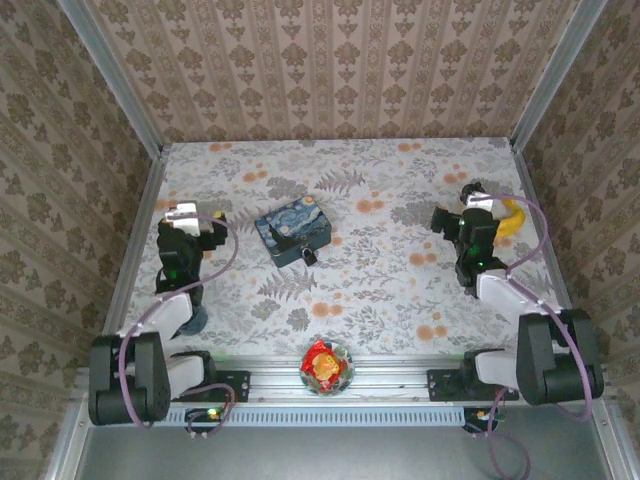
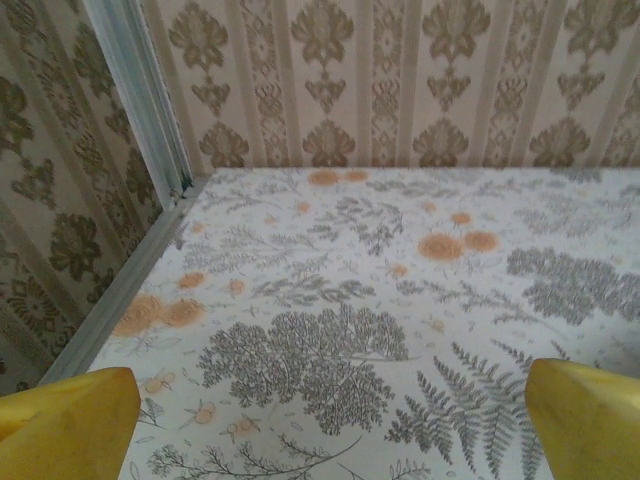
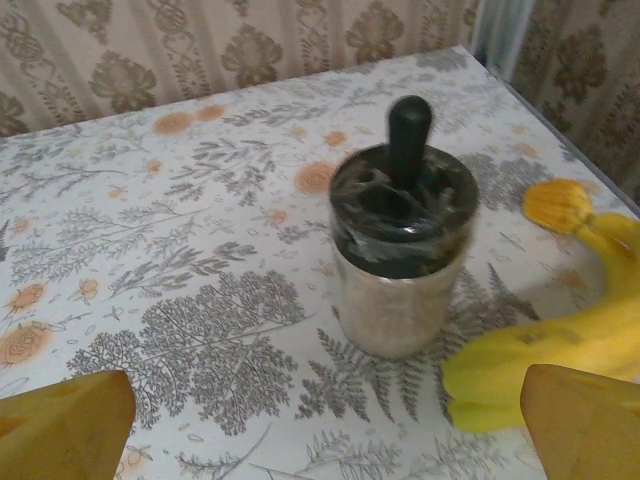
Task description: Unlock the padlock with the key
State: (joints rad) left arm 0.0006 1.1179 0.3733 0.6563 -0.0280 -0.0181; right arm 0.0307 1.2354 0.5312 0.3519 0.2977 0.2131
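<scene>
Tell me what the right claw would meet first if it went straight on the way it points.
Probably the black-lidded jar, standing ahead of the open right claw, slightly right of centre; the banana lies further right. Depth is unclear.

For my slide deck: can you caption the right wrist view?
Open right gripper faces a black-lidded jar beside a banana on the floral table.

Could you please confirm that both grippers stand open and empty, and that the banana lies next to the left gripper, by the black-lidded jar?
Not quite: the banana lies next to the right gripper, not the left one, as the right wrist view shows. The rest holds: it is by the black-lidded jar, and both the right gripper and the left gripper stand open and empty.
</scene>
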